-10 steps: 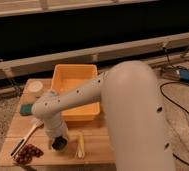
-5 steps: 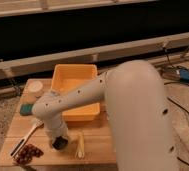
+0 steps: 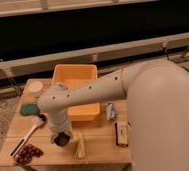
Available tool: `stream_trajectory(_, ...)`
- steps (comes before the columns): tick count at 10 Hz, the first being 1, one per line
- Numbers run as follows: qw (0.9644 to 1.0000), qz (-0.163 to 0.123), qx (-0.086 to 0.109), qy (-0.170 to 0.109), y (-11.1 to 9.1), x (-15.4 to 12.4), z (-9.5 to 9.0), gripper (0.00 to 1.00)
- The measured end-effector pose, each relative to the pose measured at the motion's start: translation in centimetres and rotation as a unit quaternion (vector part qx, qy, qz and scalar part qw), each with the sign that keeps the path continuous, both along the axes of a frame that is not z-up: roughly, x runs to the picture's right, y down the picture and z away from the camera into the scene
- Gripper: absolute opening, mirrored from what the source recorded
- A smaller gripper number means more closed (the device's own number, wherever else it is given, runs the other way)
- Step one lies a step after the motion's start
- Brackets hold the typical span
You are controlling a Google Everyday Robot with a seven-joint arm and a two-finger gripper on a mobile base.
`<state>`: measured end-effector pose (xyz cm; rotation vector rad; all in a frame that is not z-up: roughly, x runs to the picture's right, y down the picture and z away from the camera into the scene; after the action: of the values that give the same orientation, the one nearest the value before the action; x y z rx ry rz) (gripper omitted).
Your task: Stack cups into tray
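The yellow-orange tray point(image 3: 74, 76) stands at the back middle of the wooden table point(image 3: 100, 150). My white arm reaches in from the right and crosses the tray's front wall. My gripper point(image 3: 62, 139) points down at the table just in front of the tray's left front corner. A dark round shape sits right at the gripper; I cannot tell whether it is the dark grey cup or part of the gripper. The light green and orange cups are not in view; the arm hides part of the tray and table.
A cream-white round tub point(image 3: 35, 86) sits at the back left, with a green sponge point(image 3: 29, 108) in front of it. A white-headed brush point(image 3: 30, 131) and dark grapes point(image 3: 28, 152) lie front left. A pale yellow piece point(image 3: 80, 145) lies beside the gripper. Two small packets point(image 3: 110, 111) point(image 3: 121, 134) lie right.
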<state>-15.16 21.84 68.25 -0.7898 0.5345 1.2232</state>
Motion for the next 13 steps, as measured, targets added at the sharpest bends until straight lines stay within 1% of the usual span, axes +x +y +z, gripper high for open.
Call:
stream_trajectory(3,0.9997,0.015,0.003,-0.017,-4.2,1.7,-2.8,0.00)
stream_trajectory(4,0.9996,0.018,0.003,-0.020,-6.0,2.7,-3.1,0.00)
stream_trajectory(5,0.9996,0.021,0.003,-0.019,-7.3,3.6,-2.9,0.00)
stream_trajectory(7,0.9995,0.030,0.003,-0.013,-9.3,5.1,-1.5,0.00)
stream_trajectory(10,0.9985,0.055,0.005,0.008,-11.2,6.8,0.8,0.00)
stream_trajectory(11,0.9977,0.065,0.013,0.014,-12.3,7.5,1.7,0.00)
stream_trajectory(13,0.9959,0.084,0.030,0.016,-14.9,8.4,2.1,0.00)
